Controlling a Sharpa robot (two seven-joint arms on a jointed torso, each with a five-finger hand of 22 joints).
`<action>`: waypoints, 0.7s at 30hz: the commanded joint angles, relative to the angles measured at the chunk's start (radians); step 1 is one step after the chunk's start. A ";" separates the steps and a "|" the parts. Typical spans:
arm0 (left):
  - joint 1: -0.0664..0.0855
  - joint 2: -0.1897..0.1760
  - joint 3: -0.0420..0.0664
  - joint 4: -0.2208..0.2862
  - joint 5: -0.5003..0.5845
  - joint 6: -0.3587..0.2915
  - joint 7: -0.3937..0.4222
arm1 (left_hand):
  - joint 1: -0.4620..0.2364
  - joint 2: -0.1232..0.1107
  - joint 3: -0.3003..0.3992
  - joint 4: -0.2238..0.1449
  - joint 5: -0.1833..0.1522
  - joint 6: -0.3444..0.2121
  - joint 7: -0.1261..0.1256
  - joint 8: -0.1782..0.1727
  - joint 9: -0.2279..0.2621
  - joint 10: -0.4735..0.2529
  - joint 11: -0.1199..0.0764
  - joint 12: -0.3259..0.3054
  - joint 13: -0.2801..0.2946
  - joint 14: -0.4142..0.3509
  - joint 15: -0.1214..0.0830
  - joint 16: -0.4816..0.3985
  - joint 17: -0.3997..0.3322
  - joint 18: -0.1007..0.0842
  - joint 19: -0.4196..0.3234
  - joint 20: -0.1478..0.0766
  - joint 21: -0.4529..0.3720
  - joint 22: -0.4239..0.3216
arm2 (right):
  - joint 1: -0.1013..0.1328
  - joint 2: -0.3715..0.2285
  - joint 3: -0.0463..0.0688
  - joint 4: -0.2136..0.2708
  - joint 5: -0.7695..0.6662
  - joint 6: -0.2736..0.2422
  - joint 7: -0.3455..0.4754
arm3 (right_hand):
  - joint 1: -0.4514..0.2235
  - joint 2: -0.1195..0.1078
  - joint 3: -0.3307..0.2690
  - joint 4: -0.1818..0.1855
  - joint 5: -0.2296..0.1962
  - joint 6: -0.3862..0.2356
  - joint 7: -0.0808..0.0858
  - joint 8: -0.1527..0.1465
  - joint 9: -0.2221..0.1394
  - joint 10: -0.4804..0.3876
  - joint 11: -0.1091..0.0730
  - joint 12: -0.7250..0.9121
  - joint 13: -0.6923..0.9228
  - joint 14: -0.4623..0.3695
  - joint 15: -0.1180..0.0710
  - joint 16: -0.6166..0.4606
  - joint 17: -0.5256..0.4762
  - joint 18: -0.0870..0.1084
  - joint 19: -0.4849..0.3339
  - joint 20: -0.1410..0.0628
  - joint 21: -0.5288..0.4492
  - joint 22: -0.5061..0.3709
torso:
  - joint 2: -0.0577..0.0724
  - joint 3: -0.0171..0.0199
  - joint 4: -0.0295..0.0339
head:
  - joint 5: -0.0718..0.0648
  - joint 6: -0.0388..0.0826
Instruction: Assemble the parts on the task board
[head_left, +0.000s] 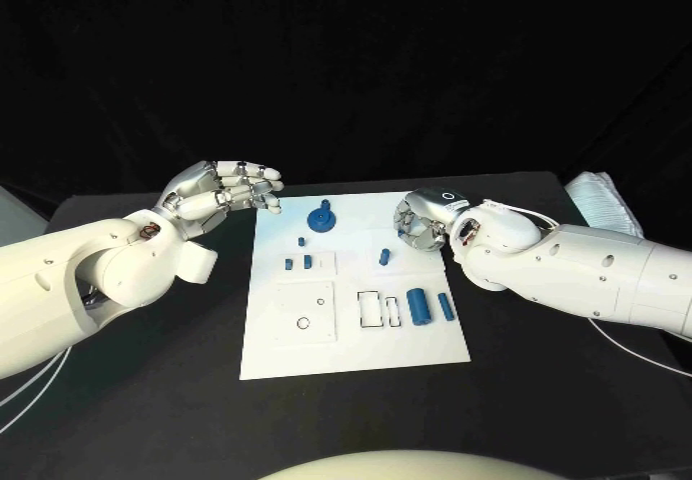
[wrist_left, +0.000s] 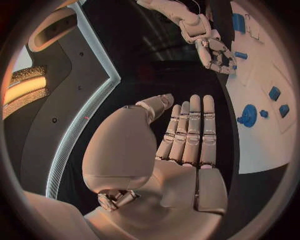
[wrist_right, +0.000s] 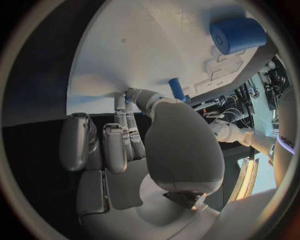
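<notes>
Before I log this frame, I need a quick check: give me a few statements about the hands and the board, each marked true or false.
1. The left hand holds a blue part. False: it holds nothing, its fingers straight in its wrist view.
2. The right hand is at the task board's far right edge. True.
3. The round blue part lies near the board's far edge. True.
4. The board sits on a white table. False: the table is black.
</notes>
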 joint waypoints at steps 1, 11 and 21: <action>0.000 -0.001 0.001 0.001 0.009 -0.003 0.010 | 0.008 -0.001 -0.005 -0.001 -0.002 0.001 0.008 -0.005 -0.001 -0.002 0.006 -0.003 0.001 0.007 0.003 -0.004 0.001 0.011 0.007 -0.001 -0.004 -0.001 | -0.010 0.002 -0.006 0.003 -0.007 0.045 -0.004 | 0.000 0.010 0.004 -0.008 0.006 0.009 -0.002 0.005 0.004 0.012 -0.002 -0.009 -0.003 0.055 -0.008 -0.002 0.011 0.007 0.007 -0.009 0.005 0.082 | 0.000 0.0000 0.0006 | -0.002 -0.001; 0.000 -0.001 0.001 -0.003 0.010 -0.006 0.004 | 0.009 0.000 -0.006 -0.002 -0.002 0.003 0.009 -0.004 -0.001 -0.002 0.006 -0.005 0.001 0.009 0.003 -0.005 0.003 0.011 0.009 -0.001 -0.004 -0.001 | -0.016 0.004 -0.006 0.012 -0.021 0.038 -0.016 | 0.006 0.022 0.019 -0.039 0.007 0.026 -0.005 0.012 0.014 0.042 -0.008 -0.031 -0.016 0.054 -0.014 -0.005 0.005 0.006 0.009 -0.016 0.007 0.086 | 0.001 -0.0004 0.0005 | 0.000 -0.001; 0.000 0.000 0.001 -0.009 0.008 0.003 0.010 | 0.012 -0.010 -0.017 -0.008 0.002 0.006 0.009 -0.008 -0.003 -0.004 0.009 -0.016 0.003 -0.007 0.011 -0.025 0.011 0.004 -0.016 0.005 -0.030 -0.014 | -0.018 0.002 -0.006 0.022 -0.013 -0.050 -0.053 | 0.004 0.042 0.050 -0.066 -0.004 0.034 -0.003 0.014 0.023 0.072 -0.009 -0.052 -0.026 0.051 -0.015 -0.014 -0.012 0.004 0.014 -0.020 0.022 0.096 | 0.000 0.0004 0.0003 | 0.001 -0.001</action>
